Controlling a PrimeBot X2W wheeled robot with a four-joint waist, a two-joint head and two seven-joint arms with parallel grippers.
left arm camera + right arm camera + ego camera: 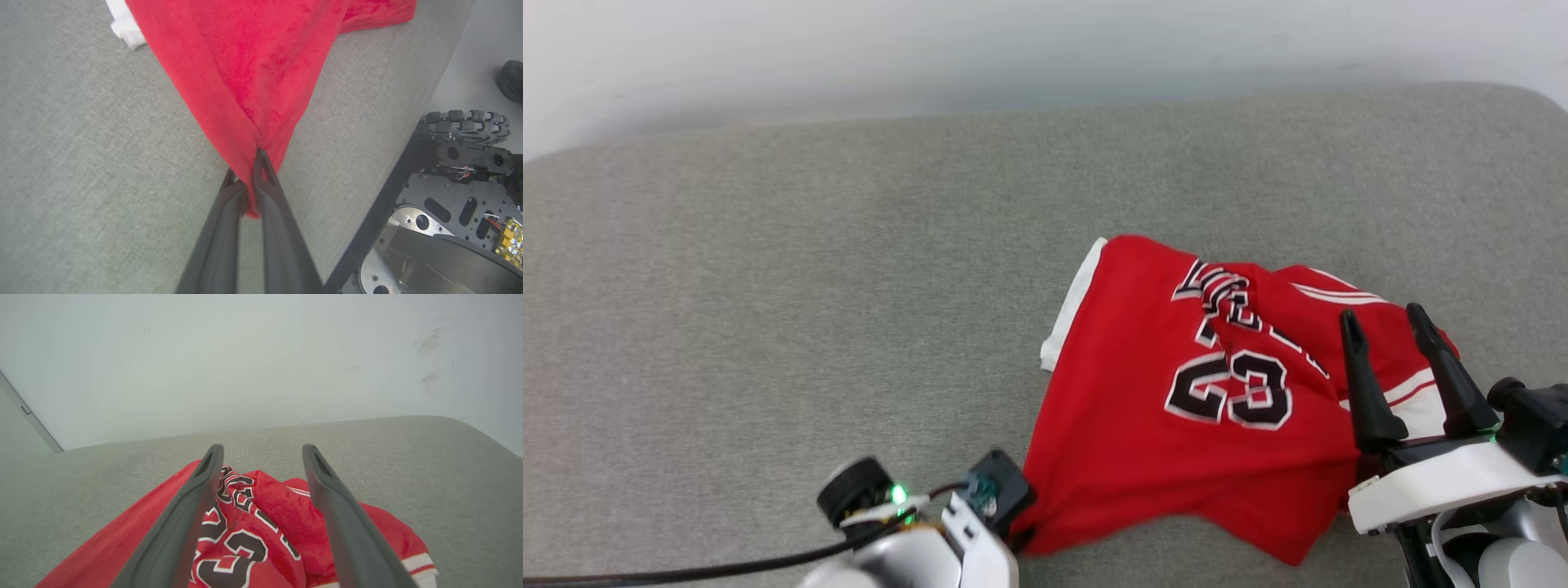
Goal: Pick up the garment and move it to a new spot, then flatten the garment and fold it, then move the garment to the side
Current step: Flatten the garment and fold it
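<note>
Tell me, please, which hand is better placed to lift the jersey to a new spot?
Left. The left hand is shut on an edge of the red jersey, while the right hand hangs open over it, gripping nothing.

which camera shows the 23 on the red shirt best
Head view: the 23 on the garment lies whole, unobstructed. Right wrist view hides part behind the fingers; left wrist view gives plain red cloth.
</note>
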